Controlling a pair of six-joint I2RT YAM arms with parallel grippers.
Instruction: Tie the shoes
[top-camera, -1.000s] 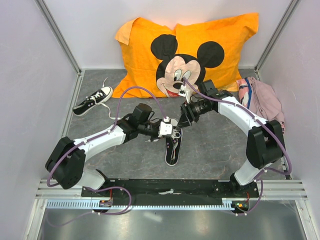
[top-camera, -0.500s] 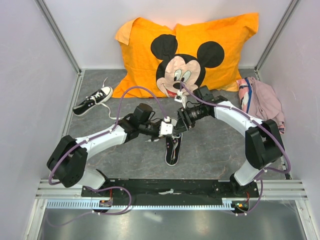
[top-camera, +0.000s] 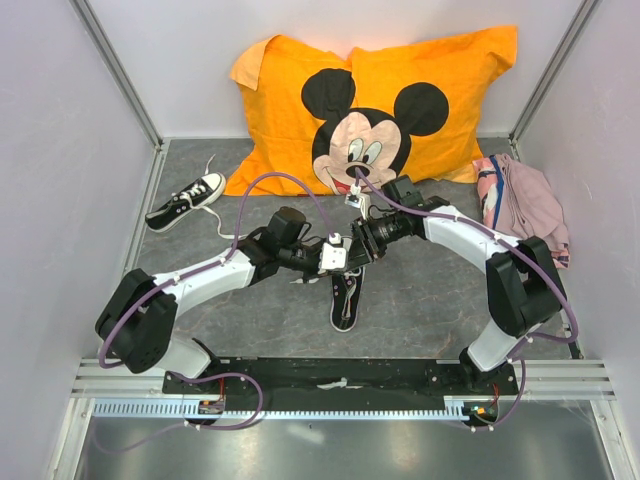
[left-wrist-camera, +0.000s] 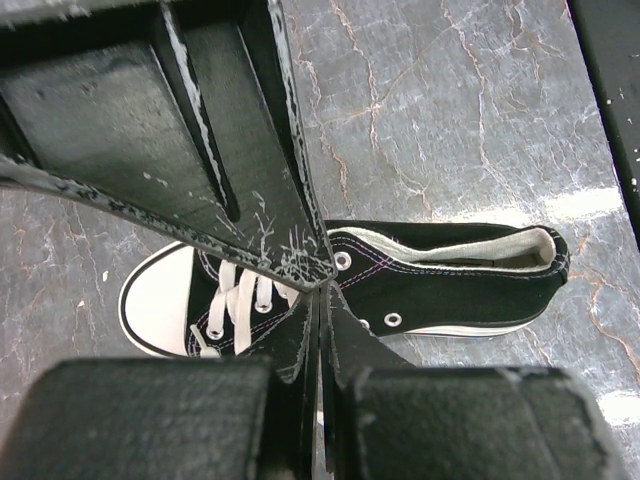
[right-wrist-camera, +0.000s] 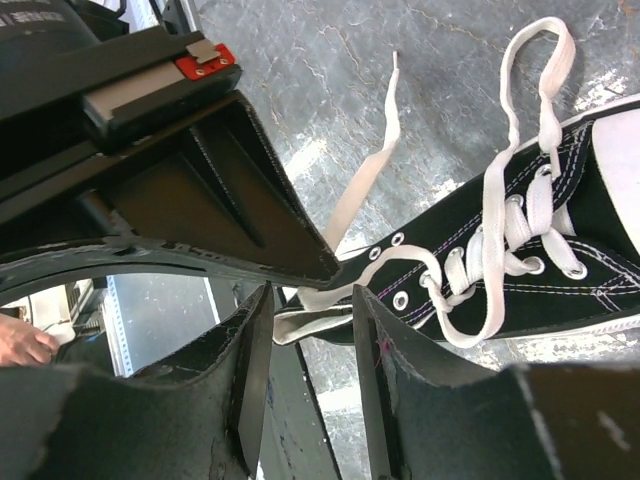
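One black shoe (top-camera: 345, 300) with a white toe cap lies mid-table, toe toward the back wall; it also fills the left wrist view (left-wrist-camera: 450, 285) and the right wrist view (right-wrist-camera: 520, 260). The other shoe (top-camera: 187, 200) lies at the far left. My left gripper (top-camera: 338, 258) hovers over the middle shoe, shut (left-wrist-camera: 322, 300) on a white lace (right-wrist-camera: 365, 170) whose loose end trails away. My right gripper (top-camera: 358, 243) meets it tip to tip, open (right-wrist-camera: 310, 295), its jaws either side of the lace stretch beside the left fingertips. Loose laces loop over the shoe's tongue.
An orange Mickey Mouse pillow (top-camera: 370, 100) leans against the back wall. A pink cloth bundle (top-camera: 525, 200) lies at the right wall. Grey walls close in both sides, and a black rail (top-camera: 300, 375) runs along the near edge.
My right gripper has swung left and nearer, up to the left gripper's tips, and its jaws have narrowed. The left gripper has stayed shut and almost still.
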